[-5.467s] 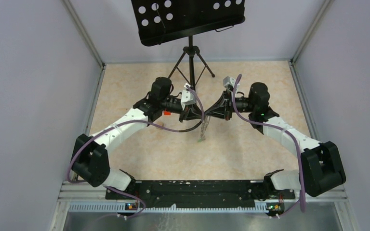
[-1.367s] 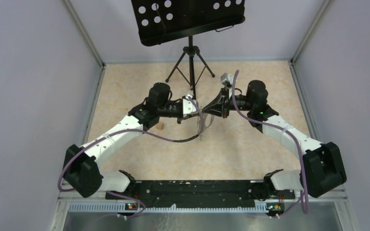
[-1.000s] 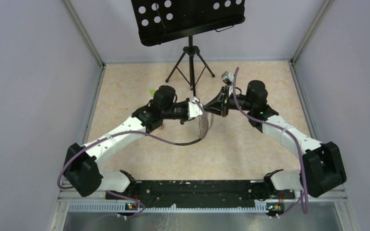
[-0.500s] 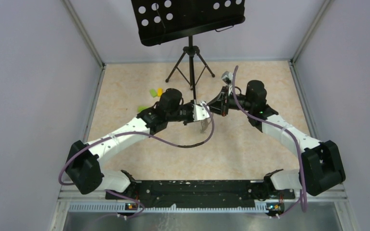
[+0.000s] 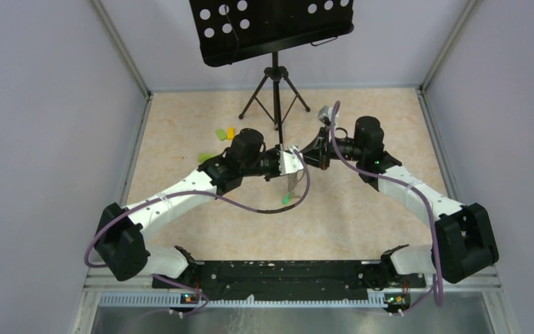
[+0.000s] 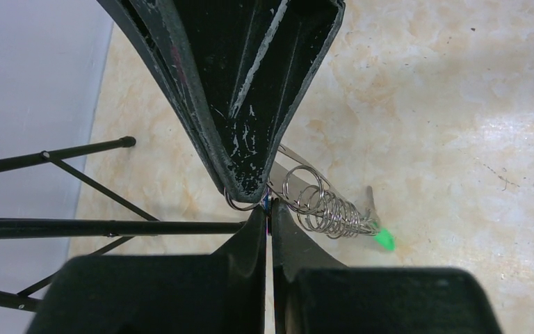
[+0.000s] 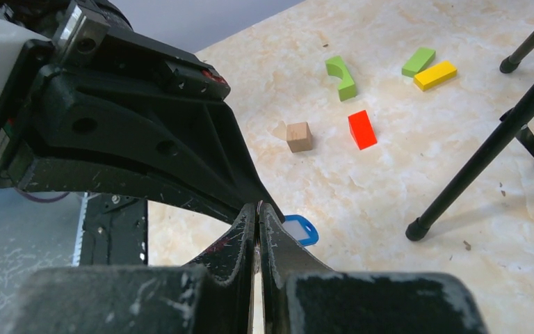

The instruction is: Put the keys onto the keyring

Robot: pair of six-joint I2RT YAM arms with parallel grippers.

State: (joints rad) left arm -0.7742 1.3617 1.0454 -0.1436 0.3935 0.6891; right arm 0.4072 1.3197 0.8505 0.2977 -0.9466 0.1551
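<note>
My left gripper and right gripper meet tip to tip above the table's middle. In the left wrist view the left gripper is shut on a thin blue-edged sliver. A chain of metal rings hangs beside it and ends in the green key tag. In the right wrist view the right gripper is shut on a thin metal piece, apparently the keyring. The blue key tag shows just behind the tips. The dark oval loop is hidden by the fingers.
A black music stand tripod stands at the back, with one leg close to the grippers. Loose blocks lie to the left: curved green, green, yellow, red and a wooden cube.
My left gripper has turned while staying at the right gripper's tips, uncovering the green and yellow blocks. The chain with the green tag now hangs lower below the tips.
</note>
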